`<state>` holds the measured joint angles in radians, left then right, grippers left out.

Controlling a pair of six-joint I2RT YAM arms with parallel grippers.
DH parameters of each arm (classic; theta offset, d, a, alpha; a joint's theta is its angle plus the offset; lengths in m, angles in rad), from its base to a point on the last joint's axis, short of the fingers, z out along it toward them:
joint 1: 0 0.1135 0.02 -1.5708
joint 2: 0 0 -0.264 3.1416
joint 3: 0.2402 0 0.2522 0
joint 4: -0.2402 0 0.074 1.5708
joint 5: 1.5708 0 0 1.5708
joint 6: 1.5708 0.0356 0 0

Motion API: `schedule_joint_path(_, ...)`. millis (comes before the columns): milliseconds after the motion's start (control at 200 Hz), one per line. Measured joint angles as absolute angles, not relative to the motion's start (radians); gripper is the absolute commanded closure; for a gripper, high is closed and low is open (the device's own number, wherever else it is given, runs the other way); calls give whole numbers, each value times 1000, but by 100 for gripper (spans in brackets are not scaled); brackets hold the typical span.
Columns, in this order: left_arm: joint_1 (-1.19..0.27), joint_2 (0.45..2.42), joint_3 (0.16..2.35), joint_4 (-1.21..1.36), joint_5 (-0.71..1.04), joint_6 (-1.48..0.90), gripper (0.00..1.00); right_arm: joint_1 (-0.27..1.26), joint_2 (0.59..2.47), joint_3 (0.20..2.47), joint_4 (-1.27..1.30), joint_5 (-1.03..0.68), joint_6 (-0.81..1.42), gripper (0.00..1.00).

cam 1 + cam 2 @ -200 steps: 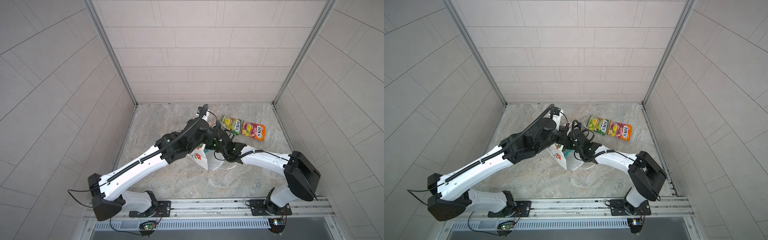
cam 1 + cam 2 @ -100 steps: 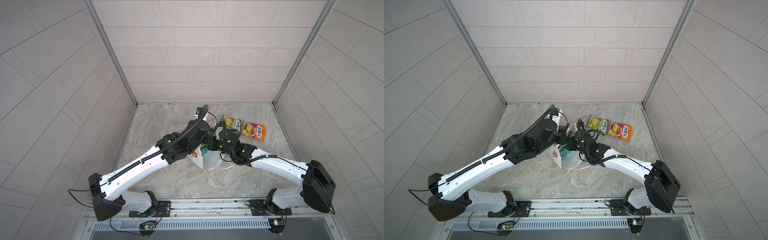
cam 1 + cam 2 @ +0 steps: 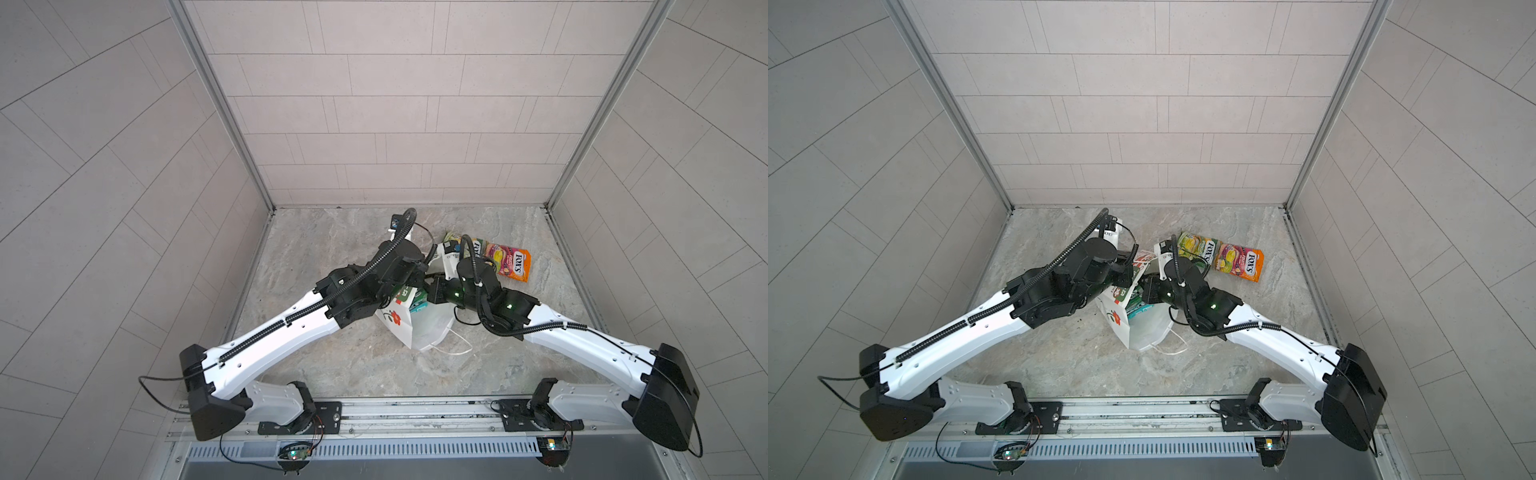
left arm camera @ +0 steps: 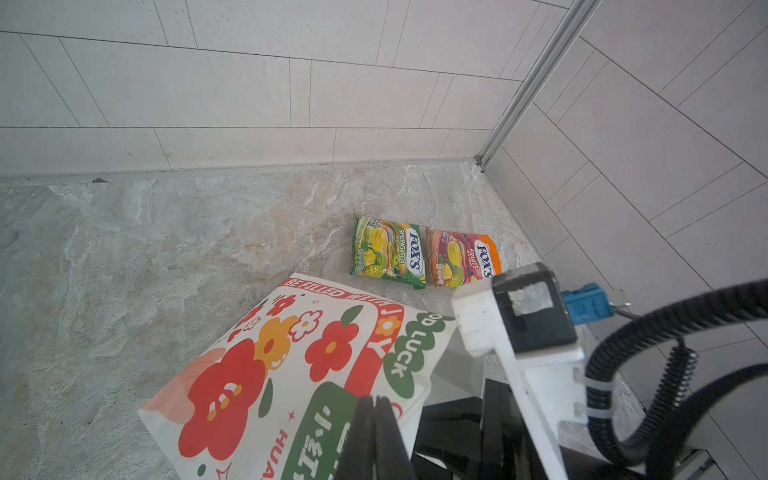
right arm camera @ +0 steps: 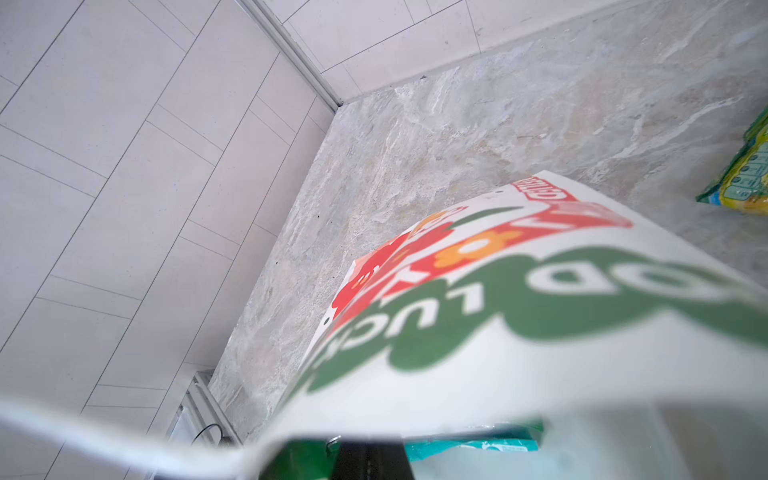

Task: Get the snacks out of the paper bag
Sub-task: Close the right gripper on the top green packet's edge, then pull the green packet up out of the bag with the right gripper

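Observation:
The white paper bag [image 3: 432, 328] [image 3: 1148, 328] with red flowers lies tilted on the floor, its mouth toward the right. My left gripper [image 4: 376, 415] is shut on the upper edge of the bag's printed face [image 4: 270, 374]. My right gripper [image 5: 370, 457] is shut and reaches in under the bag's wall [image 5: 540, 332]. Teal snacks [image 5: 469, 446] [image 3: 417, 307] lie inside beside it; whether it holds one is hidden. A green-yellow snack [image 3: 1198, 247] [image 4: 388, 249] and an orange-pink snack [image 3: 509, 259] [image 4: 457, 259] lie flat behind the bag.
Tiled walls close the marble floor on three sides, and a metal rail [image 3: 374, 415] runs along the near edge. Both forearms reach in to the bag from either side. The bag's cord handle [image 3: 453, 353] trails on the floor.
The right arm has straightened, its elbow swinging out to the right and down, while its gripper stays at the bag's mouth. The left arm and the bag have barely moved.

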<state>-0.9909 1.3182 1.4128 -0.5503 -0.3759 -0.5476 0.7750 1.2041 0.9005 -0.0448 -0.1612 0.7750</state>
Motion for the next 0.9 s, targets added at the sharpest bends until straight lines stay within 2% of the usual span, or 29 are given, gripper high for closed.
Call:
schedule_joint_path(415,-991,1323,1413,-550,-431,-574,100,730,1060,859,-158,-224,734,100)
schedule_joint_path(901,-991,1365,1416,-550,-449,-576,100,718,944,884,-264,-376,657,100)
